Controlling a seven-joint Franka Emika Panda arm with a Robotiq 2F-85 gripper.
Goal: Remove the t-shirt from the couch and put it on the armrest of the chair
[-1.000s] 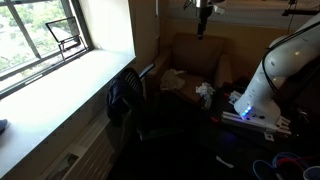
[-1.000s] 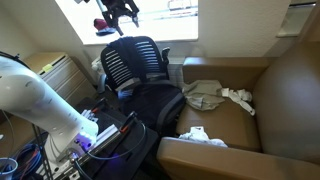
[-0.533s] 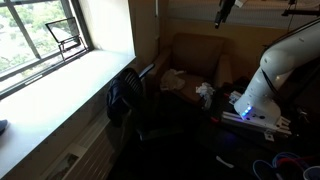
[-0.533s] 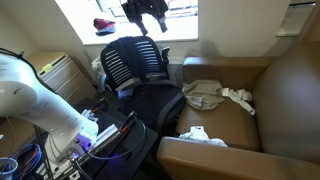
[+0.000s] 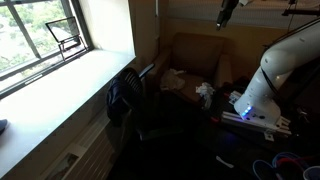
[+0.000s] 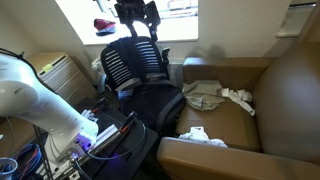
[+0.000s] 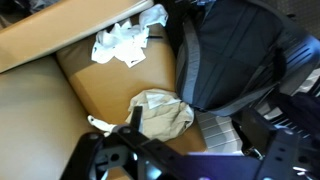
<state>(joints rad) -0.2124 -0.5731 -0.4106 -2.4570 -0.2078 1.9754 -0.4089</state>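
The brown couch [image 6: 275, 90] fills the corner of the room, and it shows in both exterior views [image 5: 196, 48] and in the wrist view [image 7: 105, 95]. Just beside its seat stands a black mesh-backed office chair [image 6: 135, 65], which sits between the couch and the window wall in an exterior view [image 5: 124, 97]. In the wrist view, the chair's dark seat [image 7: 240, 50] lies along the seat cushion's edge. The white robot arm [image 5: 272, 70] rises from its base in front of the chair and reaches up over it. The beige t-shirt [image 6: 205, 95] lies crumpled on the couch seat, on the part nearest the chair, and nothing touches it from above. It shows again in an exterior view [image 5: 174, 80] and in the wrist view [image 7: 162, 113]. A crumpled white cloth [image 7: 122, 42] rests on the same cushion, apart from the t-shirt. The gripper [image 6: 138, 22] hangs high above the gap between the couch seat and the chair, well apart from the couch seat, with its fingers spread and nothing between them.
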